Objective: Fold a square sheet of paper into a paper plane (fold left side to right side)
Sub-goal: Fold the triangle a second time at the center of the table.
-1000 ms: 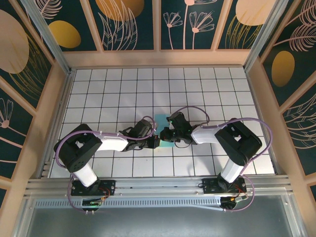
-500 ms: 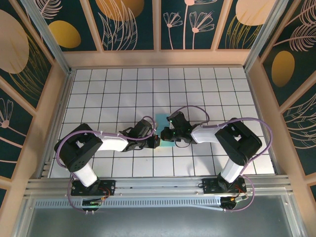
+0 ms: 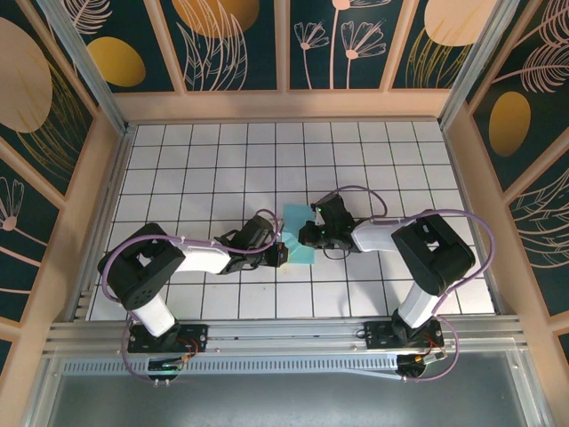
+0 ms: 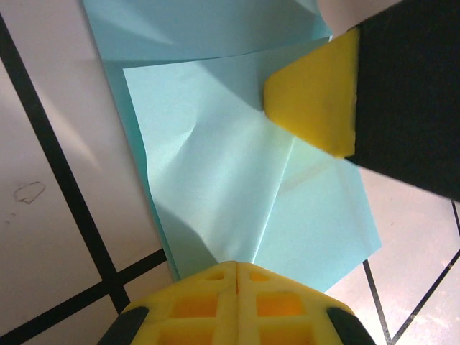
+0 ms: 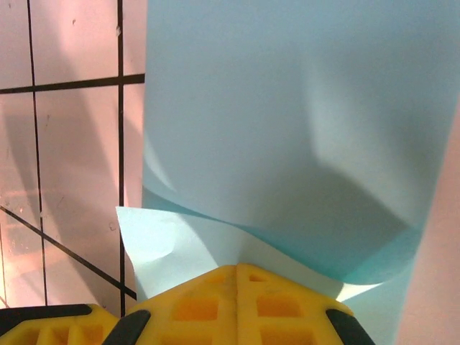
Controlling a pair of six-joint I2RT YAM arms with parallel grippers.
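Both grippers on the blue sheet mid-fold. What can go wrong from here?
1. The right gripper is shut on a lifted, curling flap of the square sheet of paper; pulling against the left gripper, shut at another edge, might tear or drag it.
2. Stray dents show in the left wrist view, so the crease may land crooked.
3. The grippers sit close together and might collide.

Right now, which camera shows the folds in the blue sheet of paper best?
Left wrist: the sheet of paper shows its overlapping layers, creases and edges sharp against the tiles. Right wrist shows one curled layer up close; top external shows a small blue patch between the arms.
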